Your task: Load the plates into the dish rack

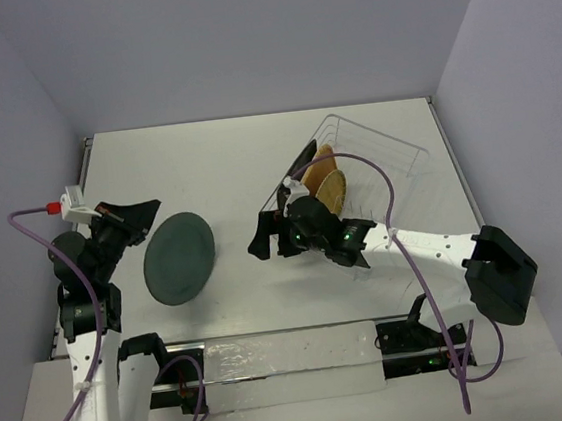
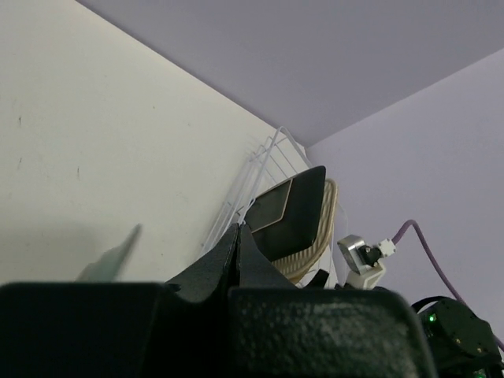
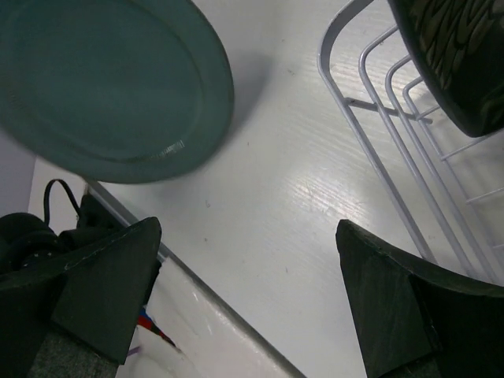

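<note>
Three plates already stand in the dish rack, just beside your right pincer, whose jaws gape wide and empty. The last one, the teal-grey plate, lies on the tabletop ahead of that pincer, apart from it. Your left pincer, closed on nothing, sits at the plate's far side. Next, I judge, you need a finger under its rim.

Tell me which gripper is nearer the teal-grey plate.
Left. The left gripper sits right at the teal-grey plate, by its far-left rim; the right gripper hangs open off its right side, a clear gap between.
</note>
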You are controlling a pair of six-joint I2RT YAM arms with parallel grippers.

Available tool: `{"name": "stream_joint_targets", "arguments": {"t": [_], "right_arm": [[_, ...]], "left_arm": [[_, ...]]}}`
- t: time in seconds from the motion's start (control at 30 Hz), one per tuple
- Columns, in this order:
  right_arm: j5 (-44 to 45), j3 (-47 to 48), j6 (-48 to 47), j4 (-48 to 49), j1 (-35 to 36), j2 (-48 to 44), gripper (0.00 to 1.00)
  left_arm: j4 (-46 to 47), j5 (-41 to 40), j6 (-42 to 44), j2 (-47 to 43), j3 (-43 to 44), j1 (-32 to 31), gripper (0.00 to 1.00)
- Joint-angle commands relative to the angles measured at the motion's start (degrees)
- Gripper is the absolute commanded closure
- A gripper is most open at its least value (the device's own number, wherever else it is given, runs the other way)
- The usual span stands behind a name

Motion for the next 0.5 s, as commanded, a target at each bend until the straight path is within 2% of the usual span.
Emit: {"name": "stream_joint_targets", "arguments": {"t": [0.0, 0.1, 0.2, 0.23, 0.37, 0.47], "right_arm": [[0.60, 0.49, 1.76, 4.48, 0.29, -3.20, 0.00], [3.53, 2.39, -1.94, 1.59, 1.79, -4.03, 0.00], [8.77, 5.95, -5.90, -4.14, 3.55, -3.28, 0.00], [9.10, 7.08, -7.62, -4.24, 3.75, -3.08, 0.00], [7.40, 9.72, -12.18, -4.55, 5.90, -0.93, 0.00], [9.46, 11.82, -12.33, -5.16, 7.67, 2.29, 0.01]], "left_arm": [[0.69, -4.32, -1.22, 0.76, -3.59, -0.09, 1.00], [-0.55, -5.38, -0.97, 1.79, -4.69, -0.09, 1.00], [-3.89, -13.07, -0.14, 2.03, -3.10, -0.06, 1.00], [-5.37, -16.25, 0.43, 2.42, -1.36, -0.02, 1.00], [-4.78, -20.12, -0.40, 2.70, -2.26, -0.08, 1.00], [-8.52, -23.79, -0.99, 4.30, -1.76, -0.09, 1.00]]}}
